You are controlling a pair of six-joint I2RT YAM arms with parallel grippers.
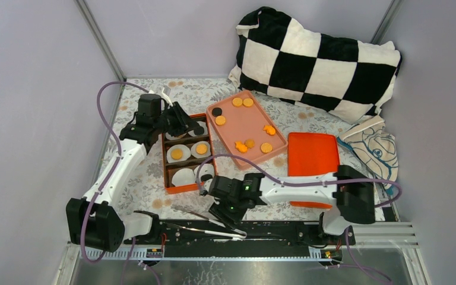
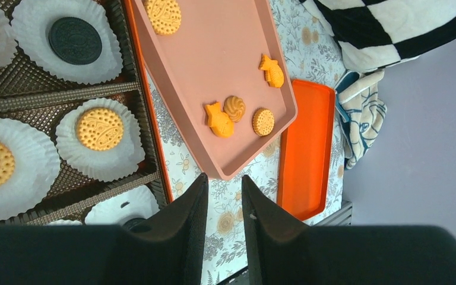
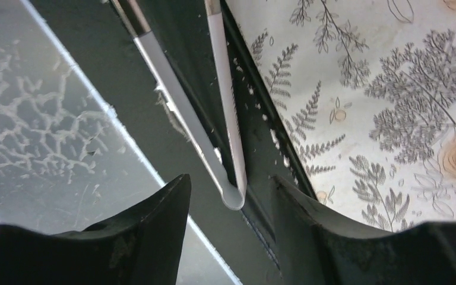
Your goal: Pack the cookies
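Several cookies (image 1: 248,102) lie on the pink tray (image 1: 255,119): golden discs, one black disc (image 1: 217,111) and orange fish shapes (image 2: 219,119). The orange box (image 1: 167,172) holds white paper cups; a black cookie (image 2: 75,40) and golden ones (image 2: 99,128) sit in them. My left gripper (image 1: 196,127) hovers over the box's far end, beside the tray. Its jaws (image 2: 224,178) stand slightly open with nothing between them. My right gripper (image 1: 227,214) is open at the near rail, and the looped end of white tongs (image 3: 233,193) lies between its jaws.
An orange lid (image 1: 313,157) lies right of the tray. A checkered pillow (image 1: 314,59) and a printed cloth (image 1: 371,145) fill the back right. The black rail (image 1: 285,228) runs along the near edge. A purple cable (image 1: 285,183) drapes over the right arm.
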